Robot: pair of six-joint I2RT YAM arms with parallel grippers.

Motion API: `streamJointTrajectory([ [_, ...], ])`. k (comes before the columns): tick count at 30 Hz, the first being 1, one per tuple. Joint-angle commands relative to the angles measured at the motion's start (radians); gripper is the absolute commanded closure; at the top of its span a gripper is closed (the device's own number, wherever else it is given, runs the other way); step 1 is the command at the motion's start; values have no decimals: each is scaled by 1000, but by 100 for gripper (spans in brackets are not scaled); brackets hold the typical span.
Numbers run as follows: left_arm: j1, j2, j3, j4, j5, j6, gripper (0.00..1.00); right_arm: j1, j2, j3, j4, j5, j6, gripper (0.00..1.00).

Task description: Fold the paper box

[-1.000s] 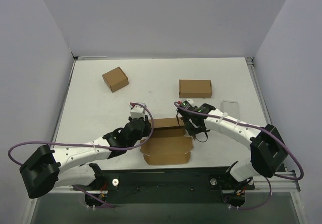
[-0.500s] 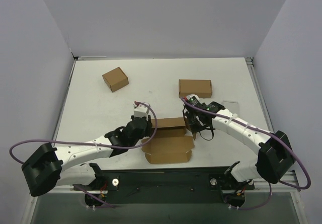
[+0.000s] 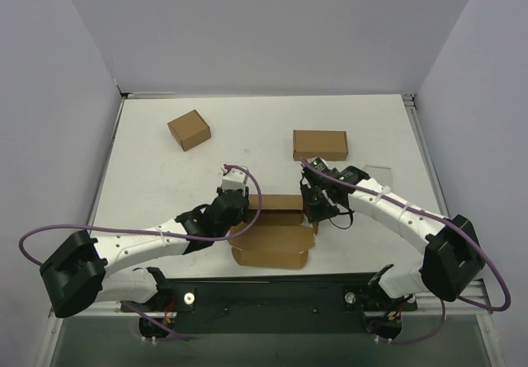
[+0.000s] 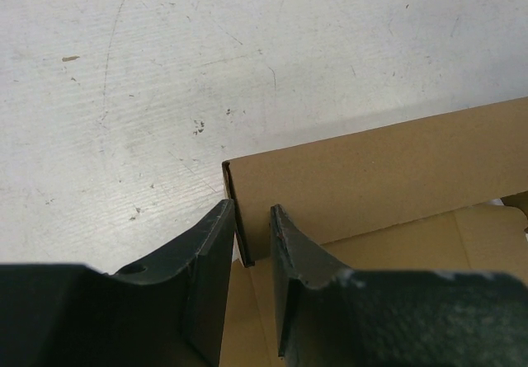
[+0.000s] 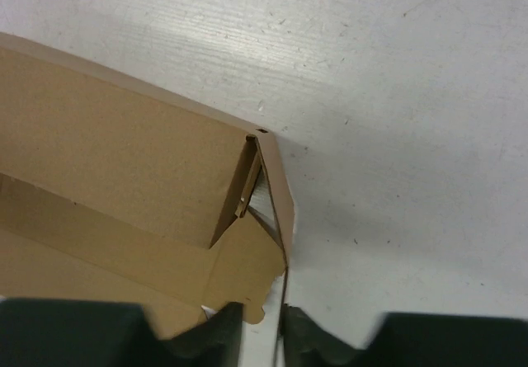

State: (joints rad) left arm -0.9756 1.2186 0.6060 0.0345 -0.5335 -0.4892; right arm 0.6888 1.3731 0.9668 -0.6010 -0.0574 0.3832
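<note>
Paper box (image 3: 272, 233) corners behind both arms.

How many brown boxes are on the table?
3. A small squarish box sits far left, a closed oblong box far right, and the half-folded paper box lies near the front between the two arms. None seems hidden.

Plain brown paper box (image 3: 272, 233) on a white, faintly scuffed table (image 3: 148, 169), with two more plain brown cartons at eleven o'clock (image 3: 189, 129) and one o'clock (image 3: 320, 144), white arms with black joints and grippers, purple cables, pale grey walls.
</note>
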Motion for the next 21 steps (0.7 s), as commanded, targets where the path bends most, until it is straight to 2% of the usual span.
streamJointTrajectory([
  [1, -11, 2, 58, -33, -2, 12, 66, 17, -45, -19, -11, 97, 71, 61],
  [3, -11, -4, 69, -68, -2, 23, 66, 37, -112, -39, -13, 149, 110, 48],
  [6, -11, -7, 75, -74, 10, 26, 66, 104, -207, -83, -6, 237, 173, 46],
  [8, -11, -4, 75, -74, 13, 24, 66, 135, -247, -127, 19, 255, 215, 51],
  [12, -11, 2, 72, -73, 20, 17, 66, 201, -345, -223, 101, 251, 321, 72],
  [14, -11, 2, 71, -71, 23, 17, 66, 222, -380, -273, 161, 257, 361, 78],
  [15, -11, 5, 72, -67, 24, 17, 66, 232, -385, -287, 182, 245, 368, 78],
  [21, -11, 9, 74, -65, 23, 18, 66, 232, -244, -306, 270, 186, 355, 90],
])
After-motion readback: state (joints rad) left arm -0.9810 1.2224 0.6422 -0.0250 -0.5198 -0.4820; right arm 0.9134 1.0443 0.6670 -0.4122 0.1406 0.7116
